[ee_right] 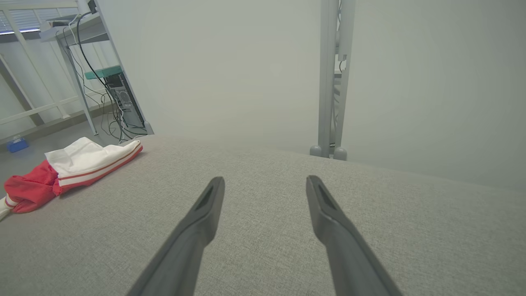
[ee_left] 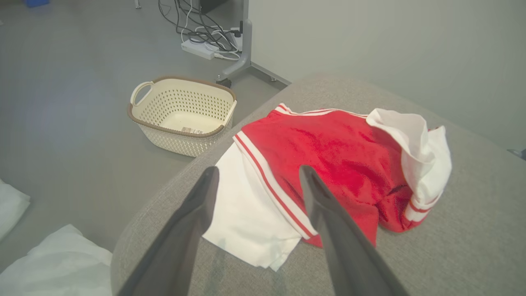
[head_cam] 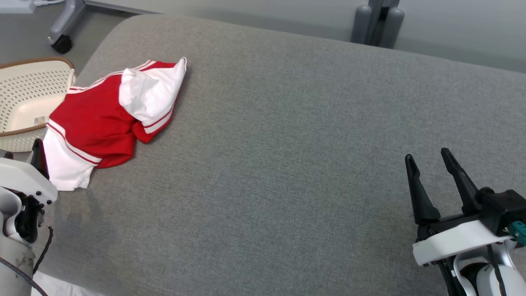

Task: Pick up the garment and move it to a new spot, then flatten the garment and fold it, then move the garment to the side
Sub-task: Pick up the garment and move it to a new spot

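Garment [head_cam: 94,123] red, white panels, red-white striped trim. Surface [head_cam: 287,164] grey weave. Basket [head_cam: 28,82] cream, perforated, brown rim. My right tool [head_cam: 426,153] black.

Both spread (left pincer [ee_left: 259,168], right pincer [head_cam: 426,153]).

Pretty sure this is a robotics lab or test room, not anybody's home: bare grey floor [ee_left: 61,102], blank pale walls [ee_right: 230,61], and a white power strip [ee_left: 199,48] buried in black cables [ee_left: 193,24] at the top middle of the left wrist view. Upper left of the right wrist view there's a black desktop computer tower [ee_right: 123,102] under a metal-frame desk [ee_right: 70,31]. The head view's top left shows a grey metal stand [head_cam: 68,16] on a black castor wheel [head_cam: 61,43].
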{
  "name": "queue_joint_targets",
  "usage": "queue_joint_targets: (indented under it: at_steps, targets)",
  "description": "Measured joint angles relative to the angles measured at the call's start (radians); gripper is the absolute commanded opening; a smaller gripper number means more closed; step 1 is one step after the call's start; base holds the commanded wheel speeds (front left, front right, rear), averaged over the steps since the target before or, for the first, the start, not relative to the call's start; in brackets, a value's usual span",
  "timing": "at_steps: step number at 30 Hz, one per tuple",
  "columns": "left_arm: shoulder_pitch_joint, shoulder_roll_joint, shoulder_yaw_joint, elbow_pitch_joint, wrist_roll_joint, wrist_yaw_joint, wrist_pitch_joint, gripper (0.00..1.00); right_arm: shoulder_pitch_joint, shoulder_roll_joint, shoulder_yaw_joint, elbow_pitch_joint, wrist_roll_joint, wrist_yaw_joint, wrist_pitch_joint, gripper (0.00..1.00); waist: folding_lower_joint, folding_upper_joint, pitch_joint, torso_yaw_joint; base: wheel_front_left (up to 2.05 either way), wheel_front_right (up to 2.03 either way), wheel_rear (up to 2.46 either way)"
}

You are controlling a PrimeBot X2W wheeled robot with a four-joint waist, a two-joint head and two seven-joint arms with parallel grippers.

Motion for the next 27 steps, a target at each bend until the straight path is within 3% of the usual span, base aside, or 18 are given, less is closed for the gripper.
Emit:
queue_joint_targets:
  at_steps: [9,16,17,19,23,27]
  targets:
    - [-0.068,-0.044,0.053,0.291,-0.098,-0.077,-0.002,1.0,-0.048,-0.003,0.007,-0.054,-0.042,0.0,0.042,1.0,0.0,0.0,0.125,-0.053,0.0,0.0,0.0]
    - [-0.113,-0.035,0.082,0.385,-0.136,-0.111,-0.021,1.0,-0.059,-0.028,-0.015,-0.103,-0.051,0.0,0.067,1.0,0.0,0.0,0.202,-0.093,0.0,0.0,0.0]
    - [-0.118,-0.035,0.086,0.385,-0.144,-0.119,-0.038,0.87,-0.059,-0.03,-0.02,-0.113,-0.055,0.0,0.072,1.0,0.0,0.0,0.211,-0.096,0.0,0.0,0.0]
    - [-0.13,-0.035,0.081,0.39,-0.14,-0.125,-0.078,0.0,-0.059,-0.03,-0.036,-0.128,-0.058,0.0,0.074,1.0,0.0,0.0,0.229,-0.099,0.0,0.0,0.0]
    - [-0.167,-0.034,0.068,0.387,-0.119,-0.131,-0.184,0.0,-0.063,-0.03,-0.057,-0.151,-0.067,0.0,0.081,1.0,0.0,0.0,0.245,-0.086,0.0,0.0,0.0]
    - [-0.212,0.003,0.053,0.359,-0.081,-0.12,-0.288,0.0,-0.074,-0.028,-0.06,-0.153,-0.07,0.0,0.082,1.0,0.0,0.0,0.236,-0.067,0.0,0.0,0.0]
